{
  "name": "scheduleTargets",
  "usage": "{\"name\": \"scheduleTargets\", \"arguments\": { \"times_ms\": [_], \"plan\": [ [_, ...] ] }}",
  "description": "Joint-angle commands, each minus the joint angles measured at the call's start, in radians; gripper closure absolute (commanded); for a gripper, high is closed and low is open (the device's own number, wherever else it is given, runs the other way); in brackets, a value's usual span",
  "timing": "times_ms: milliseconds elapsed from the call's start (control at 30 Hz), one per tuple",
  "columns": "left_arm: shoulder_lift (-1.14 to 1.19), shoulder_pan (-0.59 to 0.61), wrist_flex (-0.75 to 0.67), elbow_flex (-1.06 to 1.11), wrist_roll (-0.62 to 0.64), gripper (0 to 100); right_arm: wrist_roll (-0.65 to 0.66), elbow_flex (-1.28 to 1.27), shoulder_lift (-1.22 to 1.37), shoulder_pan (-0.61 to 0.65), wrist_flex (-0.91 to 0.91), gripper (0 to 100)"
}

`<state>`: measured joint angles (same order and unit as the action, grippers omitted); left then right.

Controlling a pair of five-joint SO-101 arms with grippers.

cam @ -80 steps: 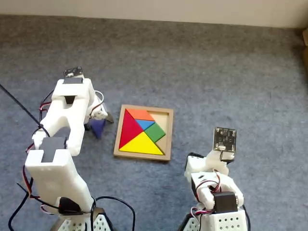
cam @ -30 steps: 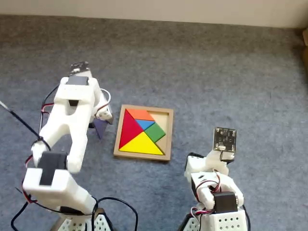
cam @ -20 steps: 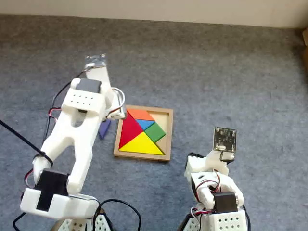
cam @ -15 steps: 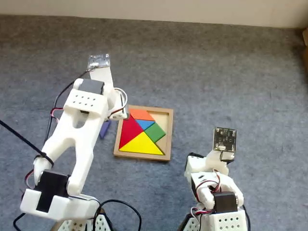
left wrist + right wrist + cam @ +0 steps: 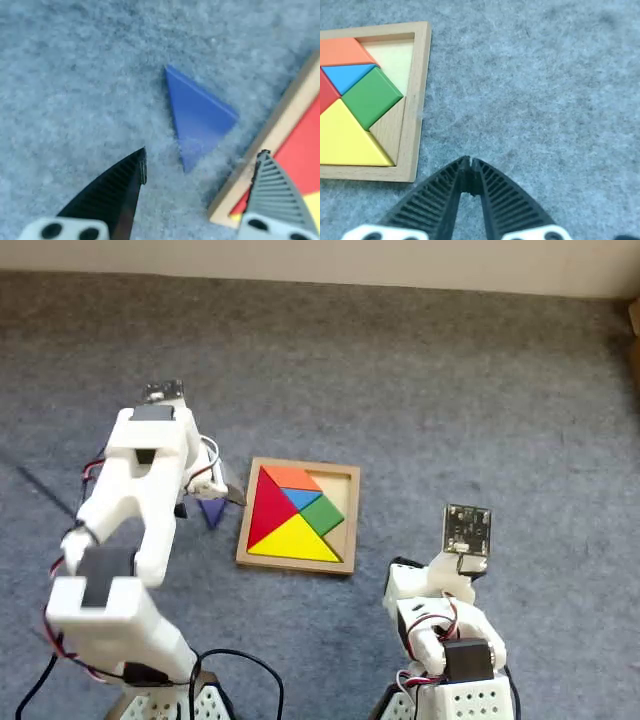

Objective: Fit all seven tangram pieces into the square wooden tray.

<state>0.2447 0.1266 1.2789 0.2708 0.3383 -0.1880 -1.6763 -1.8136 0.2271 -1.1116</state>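
My left pincer (image 5: pixel 202 151), open, is hovering astride the blue triangle (image 5: pixel 197 117); closing, one finger is, I judge, risking snagging and shoving the tray (image 5: pixel 280 112).

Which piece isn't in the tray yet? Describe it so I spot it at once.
Find the square wooden tray in the middle of the grey carpet. Beside its edge on the left arm's side, a dark blue triangle lies under the open left gripper. It sits outside the tray and is darker than the light blue triangle inside.
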Motion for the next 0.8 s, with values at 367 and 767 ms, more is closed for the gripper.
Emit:
{"name": "scheduleTargets", "arguments": {
  "times_ms": [367, 767],
  "plan": [
    [0.351, 0.015, 0.133, -0.415, -0.006, 73, 0.014, -0.116, -0.012, -0.016, 0.033, 99.4],
    [0.358, 0.01, 0.135, -0.417, -0.006, 85, 0.014, -0.116, -0.012, -0.016, 0.033, 99.4]
  ]
}}
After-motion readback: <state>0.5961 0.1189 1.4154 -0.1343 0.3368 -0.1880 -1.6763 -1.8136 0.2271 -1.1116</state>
